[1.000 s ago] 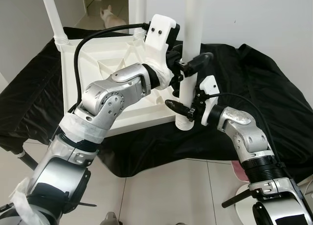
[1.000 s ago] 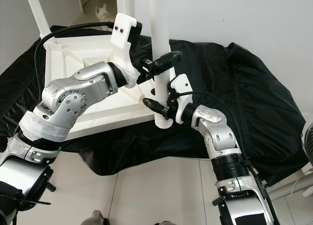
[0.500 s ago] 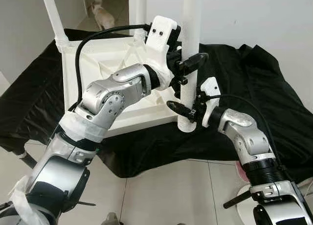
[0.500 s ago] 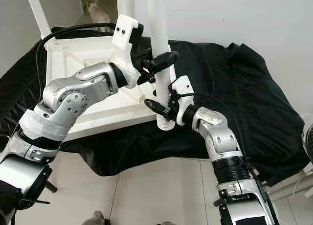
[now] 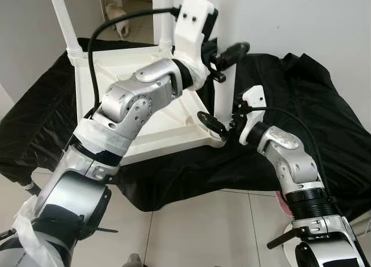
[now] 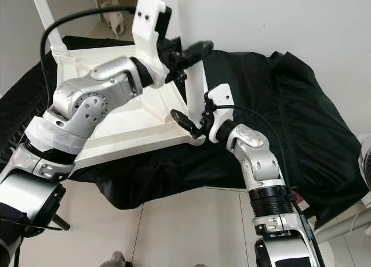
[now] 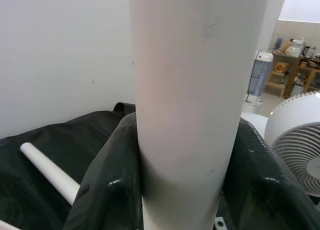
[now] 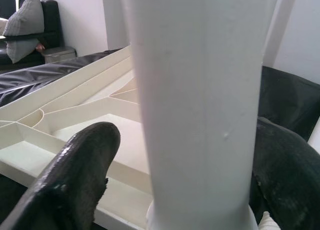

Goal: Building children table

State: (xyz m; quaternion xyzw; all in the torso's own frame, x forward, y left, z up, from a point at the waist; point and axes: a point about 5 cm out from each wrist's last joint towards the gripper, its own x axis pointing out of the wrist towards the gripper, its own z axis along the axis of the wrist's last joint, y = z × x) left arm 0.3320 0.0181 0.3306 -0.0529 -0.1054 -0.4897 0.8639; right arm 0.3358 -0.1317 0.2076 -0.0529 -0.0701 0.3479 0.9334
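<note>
leg (image 5: 223,98) seated lower | smooth white tube | only left hand grips

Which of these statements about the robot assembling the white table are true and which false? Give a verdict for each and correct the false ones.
1. The table top lies upside down on a black cloth. True.
2. Both claws are at the same leg. True.
3. The left claw is lower on the leg than the right claw. False: it is higher.
4. The cloth is red. False: it is black.
5. An animal stands in the doorway behind. True.
</note>
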